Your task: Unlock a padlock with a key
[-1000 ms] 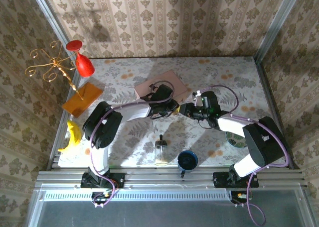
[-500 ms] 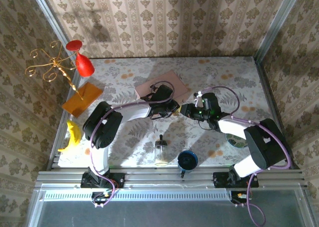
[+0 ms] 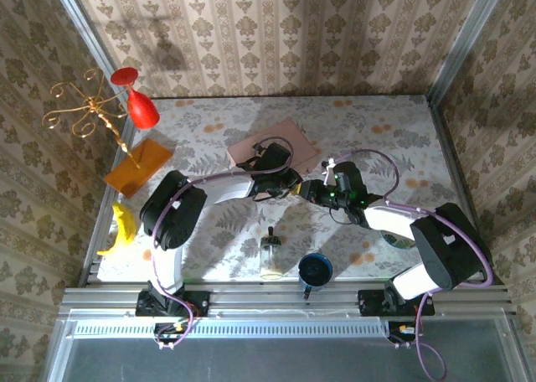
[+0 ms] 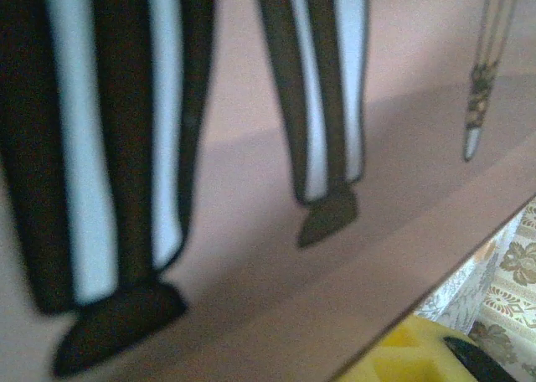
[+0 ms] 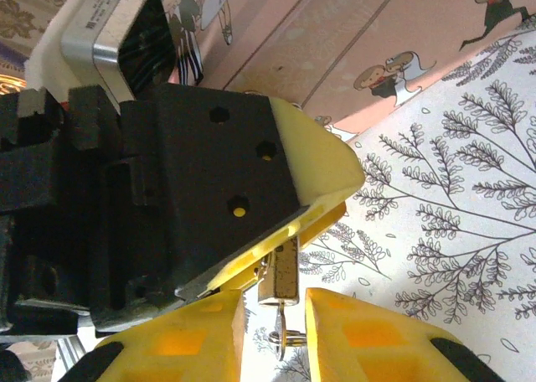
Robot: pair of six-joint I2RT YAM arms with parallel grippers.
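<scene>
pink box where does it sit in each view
Top external: pink box lies mid-table, just behind the two grippers.
Left wrist: seen close up across most of the frame, with striped legs printed on it.
Right wrist: upper right, with cartoon figures printed on it.
Shared landmark: left gripper's yellow fingers, beside the box's edge.

On the near side, a glass jar point(image 3: 270, 256) stands just left of a blue cup point(image 3: 316, 270); a pink box point(image 3: 285, 137) lies farther.
</scene>
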